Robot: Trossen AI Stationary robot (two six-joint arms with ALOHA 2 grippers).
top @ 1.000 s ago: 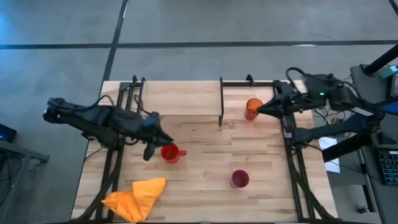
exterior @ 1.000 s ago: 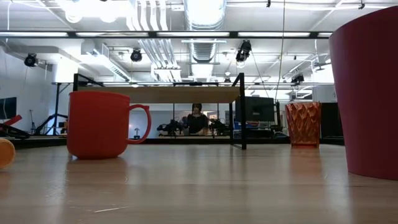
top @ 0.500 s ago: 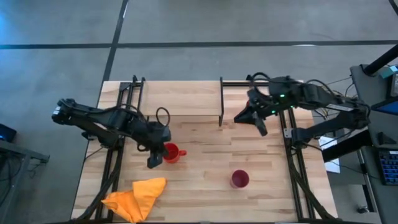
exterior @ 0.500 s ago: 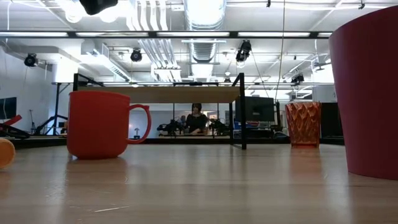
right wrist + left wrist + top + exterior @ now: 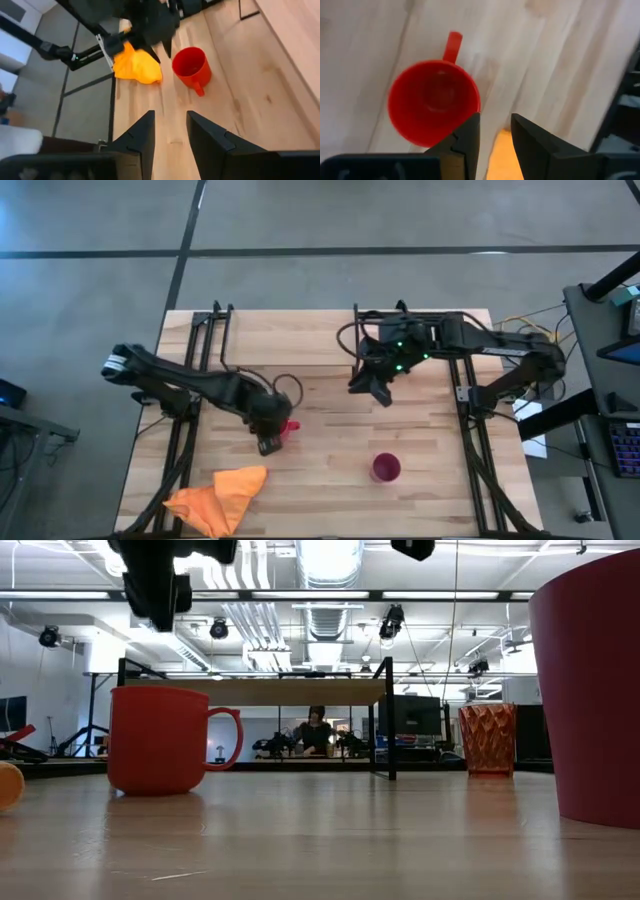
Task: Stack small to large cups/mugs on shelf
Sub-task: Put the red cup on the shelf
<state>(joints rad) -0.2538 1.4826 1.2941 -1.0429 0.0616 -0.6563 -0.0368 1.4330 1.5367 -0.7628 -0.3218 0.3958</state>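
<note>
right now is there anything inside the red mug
Nothing shows inside the red mug: the left wrist view looks straight in at a bare red bottom. The left gripper hangs open over its rim and hides only a small edge of the rim.

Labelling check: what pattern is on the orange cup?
Faceted diamond relief on the orange translucent cup, clearest in the low view.

The red mug (image 5: pixel 434 102) stands upright and empty on the desk (image 5: pixel 320 470), left of centre, its side handle pointing toward the middle. The pink tumbler (image 5: pixel 386 468), without a handle, stands upright nearer the front edge, well apart from the mug. The orange patterned cup (image 5: pixel 487 740) stands upright toward the back right, probably beside the shelf (image 5: pixel 255 691), a light wooden board on thin black legs along the rear of the desk, with nothing on top.
</note>
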